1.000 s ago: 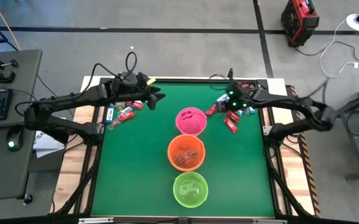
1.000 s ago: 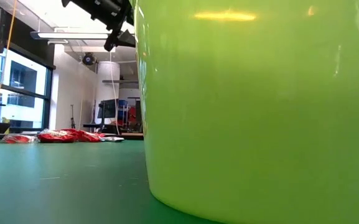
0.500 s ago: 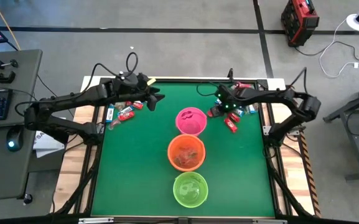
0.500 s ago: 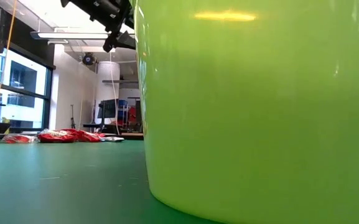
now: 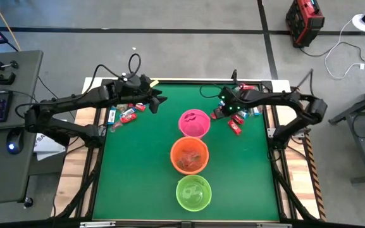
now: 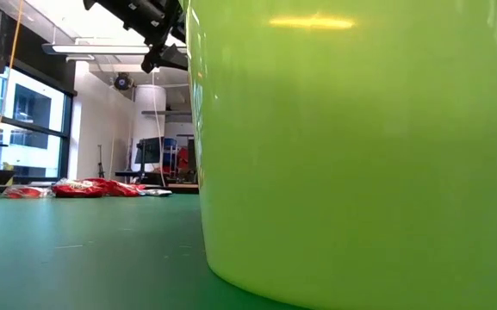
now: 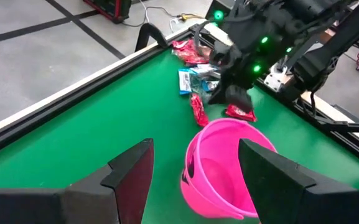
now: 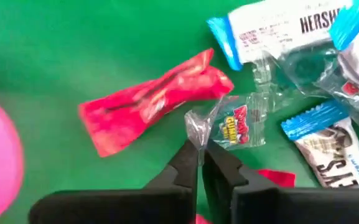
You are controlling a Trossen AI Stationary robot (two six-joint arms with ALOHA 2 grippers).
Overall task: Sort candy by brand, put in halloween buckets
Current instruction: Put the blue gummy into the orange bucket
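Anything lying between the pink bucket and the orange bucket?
Nothing. In the high view the pink bucket and orange bucket sit rim against rim, leaving no candy and hardly any green mat between them.

Three buckets stood in line down table (image 5: 138,164) centre: far bucket (image 5: 193,123), middle bucket (image 5: 189,155), near bucket (image 5: 193,192), each just beside next. Candy lay inside middle bucket. One candy group (image 5: 126,113) lay at far-left table edge, under left arm. Second candy group (image 5: 236,117) lay far right, just beside far bucket. Left gripper (image 5: 159,99) hung over table left of far bucket. Right gripper (image 8: 199,155) sat low among right-side candy, fingertips pinching end of small packet (image 8: 232,127); longer packet (image 8: 154,101) lay just beside.
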